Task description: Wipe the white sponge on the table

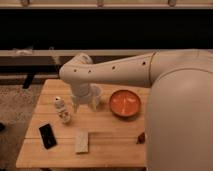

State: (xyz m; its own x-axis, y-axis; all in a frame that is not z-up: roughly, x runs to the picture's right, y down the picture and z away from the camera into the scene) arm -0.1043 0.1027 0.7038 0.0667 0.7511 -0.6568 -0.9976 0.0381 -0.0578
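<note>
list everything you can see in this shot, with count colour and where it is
table: 1, light tan wood planks, fills the lower middle of the view
white sponge: 1, off-white, lying flat near the table's front edge, left of centre
black slab: 1, black, flat on the table's front left, left of the sponge
figurine bottle: 1, white, standing on the left part of the table
bowl: 1, orange-red, on the table right of centre
small red thing: 1, red, at the table's right, partly hidden by the arm; kind unclear
arm: 1, cream white, reaching in from the right
tool: 1, cream white, over the table's middle, between bottle and bowl
</note>
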